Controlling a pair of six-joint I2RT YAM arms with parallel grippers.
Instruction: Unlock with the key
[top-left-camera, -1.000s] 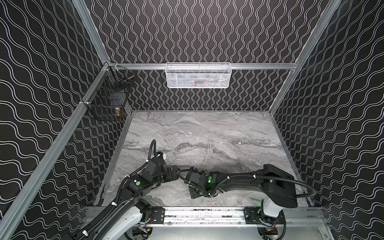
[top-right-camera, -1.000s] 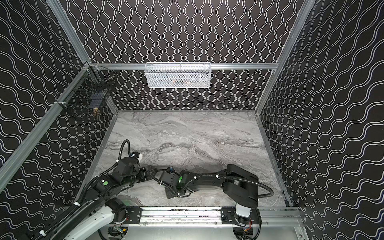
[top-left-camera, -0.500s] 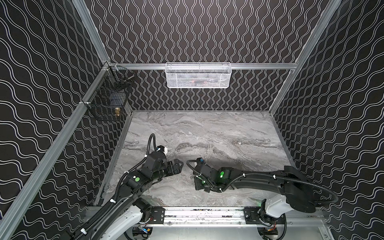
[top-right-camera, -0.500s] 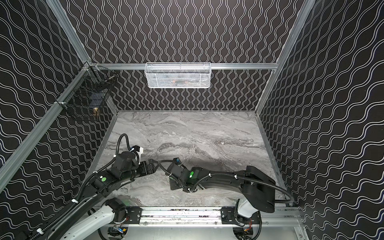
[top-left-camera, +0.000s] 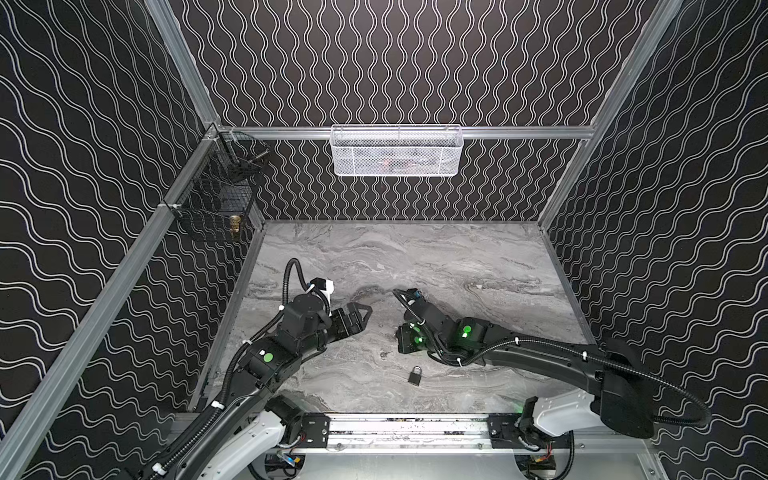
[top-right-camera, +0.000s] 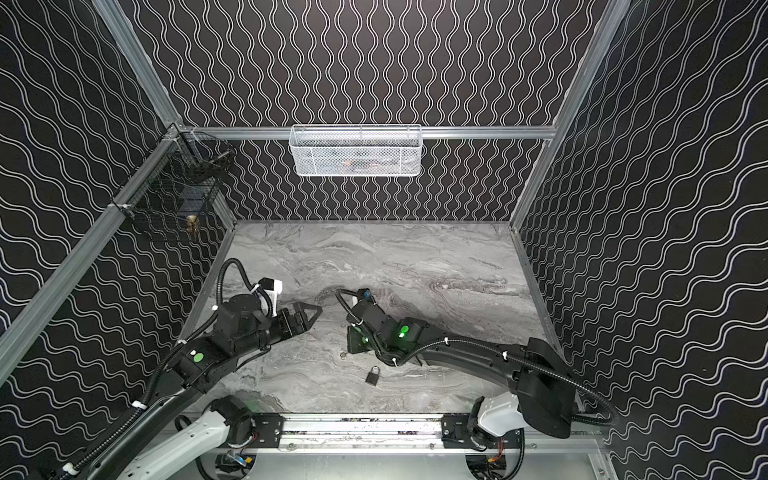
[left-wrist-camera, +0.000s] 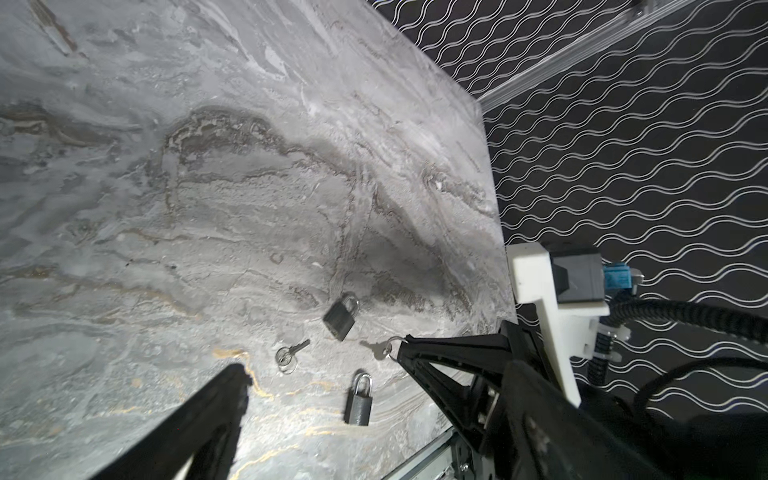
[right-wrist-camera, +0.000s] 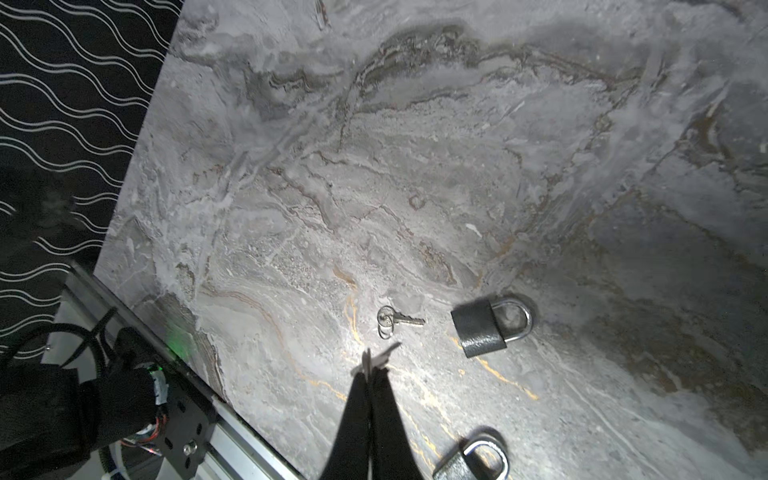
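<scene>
Two dark padlocks lie on the marble table (top-left-camera: 415, 257). One padlock (left-wrist-camera: 340, 318) (right-wrist-camera: 490, 328) is hidden under the right arm in both top views. The other padlock (top-left-camera: 414, 375) (top-right-camera: 372, 375) (left-wrist-camera: 359, 401) lies nearer the front rail. A loose key on a ring (left-wrist-camera: 291, 355) (right-wrist-camera: 395, 321) rests on the table beside them. My right gripper (right-wrist-camera: 371, 374) (left-wrist-camera: 401, 352) is shut on a second key (right-wrist-camera: 376, 359) (left-wrist-camera: 376, 348), which juts from its tips well above the table. My left gripper (top-left-camera: 363, 320) (left-wrist-camera: 380, 372) hovers open and empty to the left.
A white mesh basket (top-left-camera: 397, 151) hangs on the back wall. A black wire basket (top-left-camera: 216, 208) hangs on the left wall. The metal rail (top-left-camera: 399, 430) runs along the table's front edge. Patterned walls close in three sides.
Both grippers, close together a second ago, have moved back and up. One padlock near the front now shows in the top views.
</scene>
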